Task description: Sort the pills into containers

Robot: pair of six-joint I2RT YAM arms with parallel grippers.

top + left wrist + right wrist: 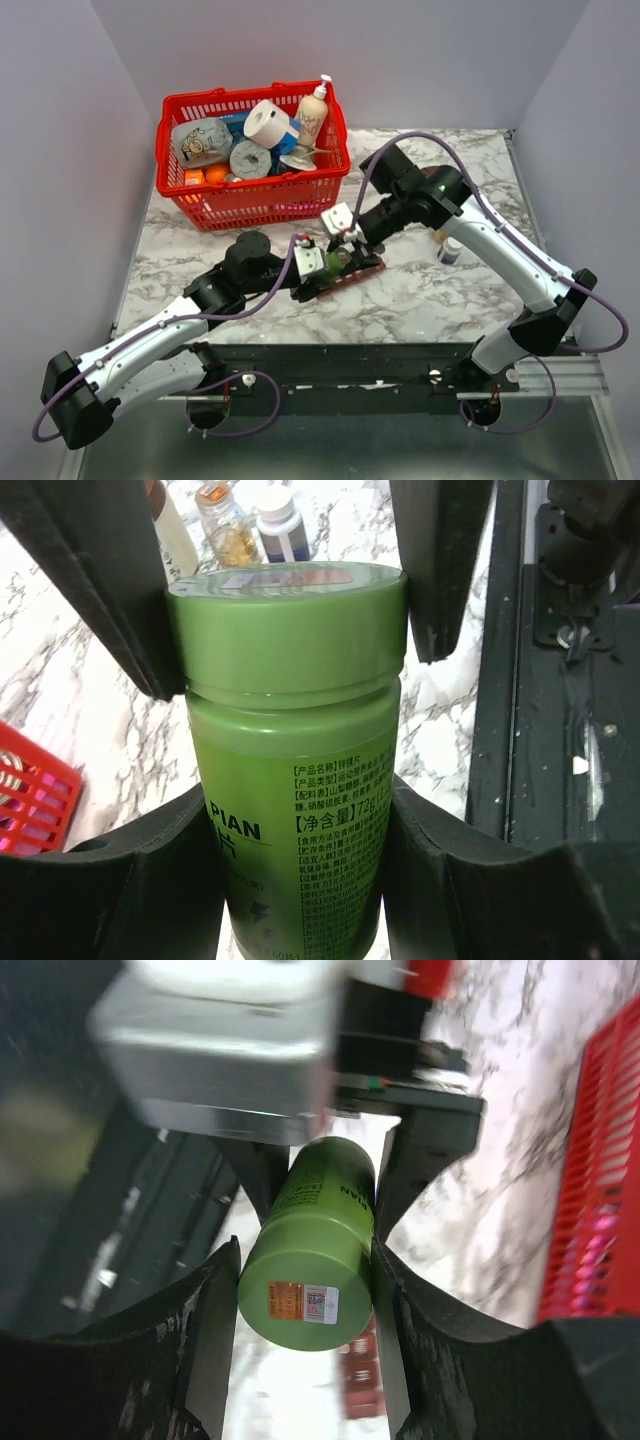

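Note:
A green pill bottle (340, 263) is held above the marble table by both grippers. My left gripper (322, 262) is shut on the bottle's body (290, 780), with its fingers (150, 870) pressed on both sides of the label. My right gripper (350, 243) comes from the other end and is shut on the bottle's green cap (305, 1305), which also shows in the left wrist view (285, 620). The dark red-brown pill-organizer strip (352, 279) lies on the table right under the bottle. It is blurred below the cap in the right wrist view (362, 1380).
A red mesh basket (262, 200) with groceries stands at the back left and also shows in the right wrist view (590, 1190). Small bottles (448, 250) stand on the table to the right; they also show in the left wrist view (232, 525). A black base rail (350, 370) runs along the near edge.

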